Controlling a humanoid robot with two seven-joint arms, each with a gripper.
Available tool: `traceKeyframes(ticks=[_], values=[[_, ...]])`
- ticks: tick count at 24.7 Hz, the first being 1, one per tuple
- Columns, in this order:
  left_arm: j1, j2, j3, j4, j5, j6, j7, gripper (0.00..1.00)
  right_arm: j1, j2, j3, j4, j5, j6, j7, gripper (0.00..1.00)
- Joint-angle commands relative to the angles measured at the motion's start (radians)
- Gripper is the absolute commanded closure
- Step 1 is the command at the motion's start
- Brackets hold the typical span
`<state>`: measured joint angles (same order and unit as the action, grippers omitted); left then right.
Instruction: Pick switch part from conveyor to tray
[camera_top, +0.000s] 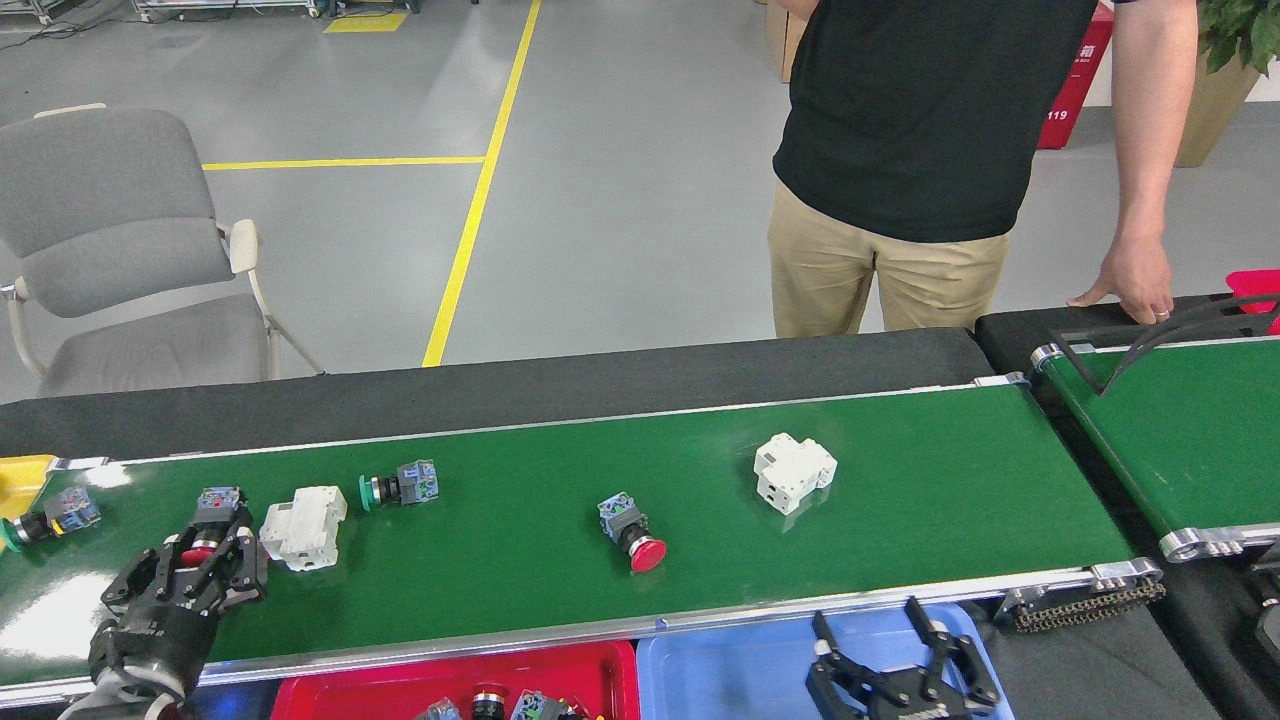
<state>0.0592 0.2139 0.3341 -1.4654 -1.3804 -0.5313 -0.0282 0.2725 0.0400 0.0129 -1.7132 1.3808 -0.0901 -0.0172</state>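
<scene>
The conveyor (900, 520) runs across the view, a glossy dark-green belt with silver rails. At its left end my left gripper (197, 560) is shut on a red-capped switch part (212, 508), one finger on each side. More parts lie on the belt: a green-capped switch (398, 487), a red-capped switch (630, 530), a switch at the far left (50, 512), and two white breakers (303, 525) (795, 472). My right gripper (870, 640) hangs open and empty over the blue tray (740, 670). The red tray (400, 685) holds several switch parts.
A person in a black shirt stands behind the belt, with one hand (1125, 285) resting on the table at the right. A second green belt (1190, 430) sits there under black cables. A yellow tray (20, 470) is at the far left, with a grey chair (110, 240) beyond.
</scene>
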Motion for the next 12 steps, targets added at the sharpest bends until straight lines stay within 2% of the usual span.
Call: traceKeyframes(ticks=[1, 2, 4, 5, 7, 10, 12], values=[[0.087, 0.002, 0.003, -0.116, 0.029, -0.199, 0.008, 0.63, -0.004, -0.003, -0.008, -0.014, -0.003, 0.010, -0.017, 0.00], [0.148, -0.007, 0.002, -0.165, 0.035, -0.254, 0.007, 0.52, -0.004, -0.005, -0.008, -0.014, -0.002, 0.010, -0.017, 0.00], [0.246, -0.044, -0.013, -0.259, 0.035, -0.254, 0.007, 0.14, -0.010, -0.006, -0.007, -0.014, -0.002, 0.010, -0.015, 0.00], [0.266, -0.067, -0.029, -0.282, 0.034, -0.254, 0.005, 0.01, -0.016, -0.008, -0.004, -0.011, 0.001, 0.010, -0.013, 0.00], [0.275, -0.085, -0.072, -0.291, 0.032, -0.254, 0.004, 0.00, -0.041, -0.009, 0.002, -0.009, 0.006, 0.003, -0.001, 0.00], [0.271, -0.090, -0.109, -0.288, 0.027, -0.254, 0.004, 0.00, -0.159, -0.063, 0.088, 0.036, 0.021, -0.014, 0.068, 0.00], [0.264, -0.096, -0.098, -0.288, 0.029, -0.254, 0.004, 0.00, -0.253, -0.075, 0.151, 0.095, 0.021, -0.011, 0.102, 0.00]])
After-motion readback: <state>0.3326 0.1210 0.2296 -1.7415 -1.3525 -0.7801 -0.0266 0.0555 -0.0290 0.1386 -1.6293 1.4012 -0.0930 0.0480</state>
